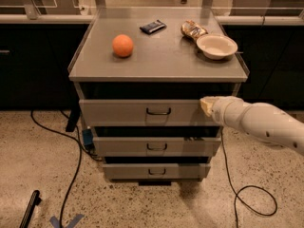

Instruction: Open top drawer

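At the right end of the top drawer [137, 113], just under the bench [161, 63], my end effector [205, 106] hangs; clenched or released, I cannot tell. Up top sit an orange ball [123, 45], dark packet [153, 26], snack bag [192, 30] and white bowl [216, 46]. Black cables [76, 167] trail over the speckled floor [42, 175].

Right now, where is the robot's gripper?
In the camera view, the gripper is at the right end of the top drawer front, right of its dark handle, below the white bowl.

My arm [266, 125] stretches from the four o'clock edge; the gripper [206, 106] sits just three o'clock of centre, pointing nine.
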`<action>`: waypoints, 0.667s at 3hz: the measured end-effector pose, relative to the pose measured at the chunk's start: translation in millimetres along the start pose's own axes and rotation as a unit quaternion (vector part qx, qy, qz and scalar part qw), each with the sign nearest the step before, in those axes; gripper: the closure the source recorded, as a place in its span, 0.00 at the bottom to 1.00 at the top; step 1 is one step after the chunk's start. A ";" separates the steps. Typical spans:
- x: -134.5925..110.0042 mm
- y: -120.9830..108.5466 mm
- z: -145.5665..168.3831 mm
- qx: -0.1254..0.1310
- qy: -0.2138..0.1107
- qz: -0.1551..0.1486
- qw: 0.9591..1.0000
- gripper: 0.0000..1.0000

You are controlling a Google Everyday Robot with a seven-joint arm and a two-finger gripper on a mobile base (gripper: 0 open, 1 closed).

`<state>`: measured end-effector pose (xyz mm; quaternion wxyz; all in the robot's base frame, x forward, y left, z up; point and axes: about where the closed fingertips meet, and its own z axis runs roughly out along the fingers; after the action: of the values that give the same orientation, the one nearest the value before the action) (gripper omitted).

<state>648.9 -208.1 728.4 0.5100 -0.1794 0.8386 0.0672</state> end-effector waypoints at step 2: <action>0.0 -13.8 46.5 0.032 -0.027 0.011 0.999 1.00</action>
<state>692.6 -207.1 707.4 0.5370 -0.1514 0.8283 0.0508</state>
